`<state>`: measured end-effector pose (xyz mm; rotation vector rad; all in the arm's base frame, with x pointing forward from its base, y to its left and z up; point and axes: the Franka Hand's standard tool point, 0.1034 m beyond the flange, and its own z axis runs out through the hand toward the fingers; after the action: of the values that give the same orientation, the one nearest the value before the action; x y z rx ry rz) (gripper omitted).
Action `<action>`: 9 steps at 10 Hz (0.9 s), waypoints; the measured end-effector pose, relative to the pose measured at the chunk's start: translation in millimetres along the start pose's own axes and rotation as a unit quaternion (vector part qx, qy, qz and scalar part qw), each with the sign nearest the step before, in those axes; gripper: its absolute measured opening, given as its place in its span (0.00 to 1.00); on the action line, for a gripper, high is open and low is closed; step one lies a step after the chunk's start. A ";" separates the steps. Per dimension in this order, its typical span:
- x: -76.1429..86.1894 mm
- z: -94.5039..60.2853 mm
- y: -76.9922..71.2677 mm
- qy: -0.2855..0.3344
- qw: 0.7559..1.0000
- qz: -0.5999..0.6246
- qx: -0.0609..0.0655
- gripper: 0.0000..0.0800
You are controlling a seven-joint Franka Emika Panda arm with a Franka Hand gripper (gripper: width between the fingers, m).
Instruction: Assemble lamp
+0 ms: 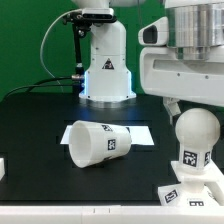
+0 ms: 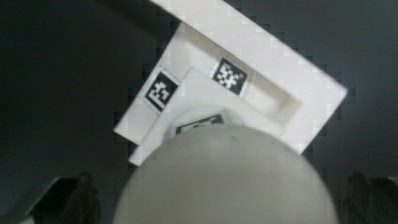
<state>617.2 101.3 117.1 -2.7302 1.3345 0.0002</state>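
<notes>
Black tabletop (image 1: 40, 120) stretches under everything, with the big white robot pedestal (image 1: 105, 60) standing at the far side, dark cables trailing off behind it toward the exterior view's left. Near the middle of the table lies the shade (image 1: 95, 141), tipped over on its side, its wide mouth turned toward the exterior view's left and a tag showing on its wall. Just behind it the marker board (image 1: 138, 129) lies flat. Over at the exterior view's right, near the front edge, sits the square base (image 1: 196, 196), and the bulb (image 1: 194, 133) stands upright on it, round head up, a tag on its neck. Whether the neck is fully seated in the base I cannot tell. My gripper (image 1: 190, 104) hangs directly above that round head. In the wrist view the head bulges up large between my fingers (image 2: 64, 198), which sit spread wide, one on each side, with dark gaps between them and the white ball, so I am gripping nothing. Below the head the stepped top of the base shows its tags.
</notes>
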 end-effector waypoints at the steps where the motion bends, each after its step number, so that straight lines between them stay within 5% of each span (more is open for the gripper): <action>1: -0.8 -0.1 -0.8 0.000 0.997 -0.076 0.000 0.87; 5: 1.6 0.0 0.5 0.002 0.973 -0.232 -0.002 0.87; 8: 4.8 0.8 -0.1 0.011 0.894 -0.448 -0.013 0.87; 9: 4.4 0.8 -0.3 0.011 0.888 -0.459 -0.013 0.87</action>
<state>620.2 98.1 116.1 -3.0820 -0.0677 -0.0848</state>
